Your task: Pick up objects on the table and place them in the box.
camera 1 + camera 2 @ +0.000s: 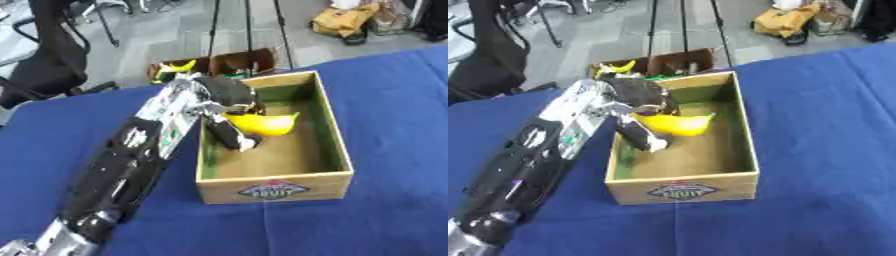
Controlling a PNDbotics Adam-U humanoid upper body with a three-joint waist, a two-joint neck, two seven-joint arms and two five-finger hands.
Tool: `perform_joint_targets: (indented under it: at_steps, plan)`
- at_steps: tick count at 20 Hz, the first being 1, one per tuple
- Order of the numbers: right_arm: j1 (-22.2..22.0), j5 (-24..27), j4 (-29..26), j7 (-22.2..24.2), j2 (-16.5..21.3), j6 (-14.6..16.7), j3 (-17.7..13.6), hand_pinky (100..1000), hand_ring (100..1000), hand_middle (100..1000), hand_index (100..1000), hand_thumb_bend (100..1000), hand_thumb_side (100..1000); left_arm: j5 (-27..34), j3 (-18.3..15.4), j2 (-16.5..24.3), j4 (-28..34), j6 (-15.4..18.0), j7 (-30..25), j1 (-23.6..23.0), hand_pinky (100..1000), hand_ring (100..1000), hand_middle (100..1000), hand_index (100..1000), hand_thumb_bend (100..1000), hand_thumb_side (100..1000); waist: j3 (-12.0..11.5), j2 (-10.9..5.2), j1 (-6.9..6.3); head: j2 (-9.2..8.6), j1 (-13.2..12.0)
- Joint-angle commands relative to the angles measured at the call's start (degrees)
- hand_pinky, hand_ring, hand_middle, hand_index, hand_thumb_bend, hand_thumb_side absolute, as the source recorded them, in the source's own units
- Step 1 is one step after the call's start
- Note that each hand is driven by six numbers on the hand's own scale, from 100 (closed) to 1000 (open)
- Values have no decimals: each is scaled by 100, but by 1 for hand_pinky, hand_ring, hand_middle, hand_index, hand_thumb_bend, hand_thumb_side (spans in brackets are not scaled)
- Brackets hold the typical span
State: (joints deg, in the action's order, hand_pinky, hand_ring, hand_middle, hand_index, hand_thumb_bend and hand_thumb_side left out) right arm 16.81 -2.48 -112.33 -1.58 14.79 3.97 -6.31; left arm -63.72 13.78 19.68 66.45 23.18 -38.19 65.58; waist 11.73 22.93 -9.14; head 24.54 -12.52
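Observation:
A cardboard box (274, 187) with a green inner lining stands on the blue table, its top open. My left arm reaches in from the lower left, and my left hand (229, 131) hangs inside the box over its left half, fingers slanting down to the right. A yellow banana-shaped object (262, 124) is in the box between the hand's thumb and fingers; I cannot tell if a finger still hooks it. My right hand is out of sight.
The blue cloth (402, 125) covers the table around the box. Beyond the far table edge a brown crate (229, 62) on the floor holds a yellow thing and other items. A black chair (44, 55) stands at the far left.

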Motion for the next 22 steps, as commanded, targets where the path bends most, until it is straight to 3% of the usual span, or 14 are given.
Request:
perform_joint_targets:
  at_steps: [1,5,13,19,22]
  plan:
    - [55,0,-109,14,24,3,-4,394,509,425,775,100,877,-107,27,39,42,36,82,88,521,626,583,691,100,626,8,-107,61,-94,-26]
    - [59,3,-108,17,21,6,-7,395,510,425,776,100,878,-224,79,15,56,57,155,77,540,641,610,719,100,640,17,-100,66,-113,-40]
    - [45,7,-103,35,21,4,-9,395,510,425,776,100,876,-586,88,5,75,-28,149,89,665,803,812,889,114,680,1,-111,64,-123,-45]
    - [32,9,-101,36,18,3,-15,395,510,426,776,100,876,-703,17,26,239,-235,411,55,657,810,812,907,251,745,-15,-131,73,-123,-34]
    - [5,5,-98,31,23,-1,-23,395,510,426,776,100,874,-645,-21,48,438,-310,715,-5,611,783,770,867,235,727,-63,-158,73,-77,6]
